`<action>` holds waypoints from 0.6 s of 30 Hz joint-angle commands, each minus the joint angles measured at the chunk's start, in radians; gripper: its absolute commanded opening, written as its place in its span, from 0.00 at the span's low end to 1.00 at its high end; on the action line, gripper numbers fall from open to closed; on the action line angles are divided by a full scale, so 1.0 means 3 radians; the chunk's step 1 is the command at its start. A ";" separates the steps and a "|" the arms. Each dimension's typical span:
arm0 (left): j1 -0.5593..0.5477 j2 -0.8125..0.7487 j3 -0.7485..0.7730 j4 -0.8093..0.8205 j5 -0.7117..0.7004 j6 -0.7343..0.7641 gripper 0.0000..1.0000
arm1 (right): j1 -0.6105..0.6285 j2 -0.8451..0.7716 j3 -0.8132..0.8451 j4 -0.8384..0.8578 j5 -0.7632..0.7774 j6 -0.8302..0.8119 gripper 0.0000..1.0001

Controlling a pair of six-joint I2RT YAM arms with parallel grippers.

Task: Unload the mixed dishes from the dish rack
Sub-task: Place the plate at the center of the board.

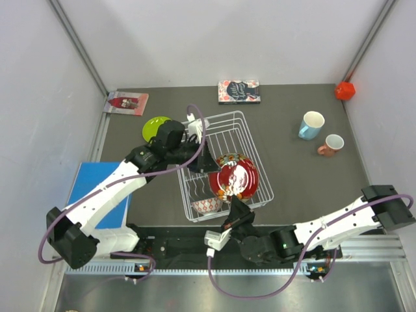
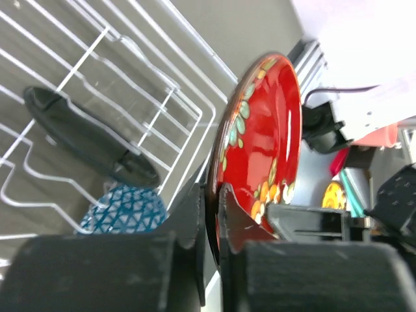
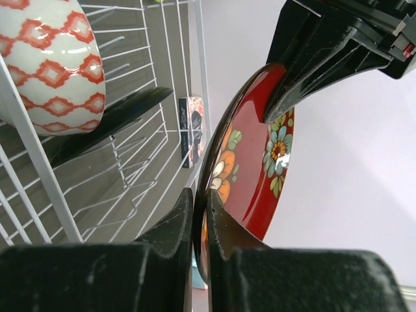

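Over the near right part of the dish rack (image 1: 227,133): red floral plate (image 1: 234,177), held roughly flat and pinched at 2 spots on its rim. Left gripper (image 2: 213,198) clamped onto the rim from the far left side, 1 finger against each face. Right gripper (image 3: 199,211) clamped likewise onto the near edge, jaws closed down to the plate's thickness. Inside the rack: black plate (image 2: 91,136) lying slantwise across the wires, and small patterned bowl (image 1: 207,206) at the near left corner, red diamonds on white outside. On the table (image 1: 292,188), just left of the rack: lime-green plate (image 1: 153,125), partly hidden by the left arm. Well to the right: light-blue mug (image 1: 311,125) and salmon-pink mug (image 1: 332,144), near each other, openings up. Along the far edge: reddish book (image 1: 127,103), dark-covered book (image 1: 239,91), red cube (image 1: 344,90) in the right corner.
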State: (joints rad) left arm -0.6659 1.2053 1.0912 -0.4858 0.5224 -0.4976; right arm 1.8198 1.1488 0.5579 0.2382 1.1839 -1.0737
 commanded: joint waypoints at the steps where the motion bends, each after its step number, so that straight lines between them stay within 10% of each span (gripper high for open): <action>1: -0.0030 0.0012 -0.0007 0.0121 -0.0105 0.0161 0.00 | 0.0039 -0.0071 0.0206 0.0341 0.0159 -0.0128 0.00; 3: -0.0030 -0.0019 -0.0007 0.0126 -0.0161 0.0161 0.00 | 0.0044 -0.0061 0.0216 0.0382 0.0205 -0.0123 0.00; 12: -0.0010 -0.0213 0.0080 0.0162 -0.0753 0.0125 0.00 | 0.0044 -0.0158 0.0364 0.0326 0.0425 0.0132 0.99; 18: 0.0265 -0.0310 0.0310 0.0090 -0.1173 0.0018 0.00 | 0.0060 -0.0444 0.0742 0.0121 0.0563 0.0592 1.00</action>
State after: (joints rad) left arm -0.6693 1.1522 1.1076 -0.5022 0.3946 -0.5304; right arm 1.8233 1.1110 0.6388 0.2348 1.2732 -1.0023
